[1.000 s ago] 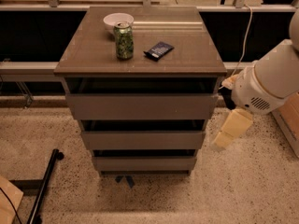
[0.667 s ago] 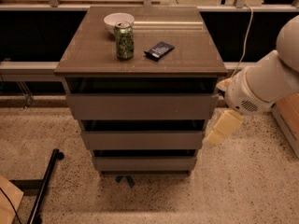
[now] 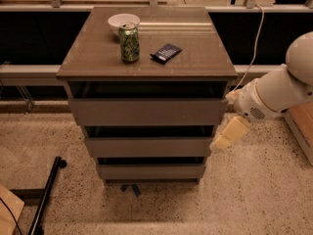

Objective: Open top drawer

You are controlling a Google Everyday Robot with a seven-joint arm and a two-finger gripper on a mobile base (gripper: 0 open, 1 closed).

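Note:
The top drawer (image 3: 146, 112) is the widest grey-taupe front of three in a small cabinet, right under the brown tabletop (image 3: 195, 53). A dark gap shows above its front panel. My gripper (image 3: 226, 136) is cream-coloured and hangs from the white arm (image 3: 274, 92) at the cabinet's right side. It points down and left, level with the second drawer's right end, just below the top drawer's lower right corner. It holds nothing that I can see.
On the tabletop stand a white bowl (image 3: 123, 21), a green can (image 3: 129, 43) and a dark blue packet (image 3: 166, 52). Two smaller drawer fronts (image 3: 146, 147) (image 3: 150, 172) sit below. A black bar (image 3: 46, 197) lies on the floor at left, a wooden box edge (image 3: 301, 126) at right.
My gripper and arm have moved left, closer to the cabinet's right side. The drawers have not moved.

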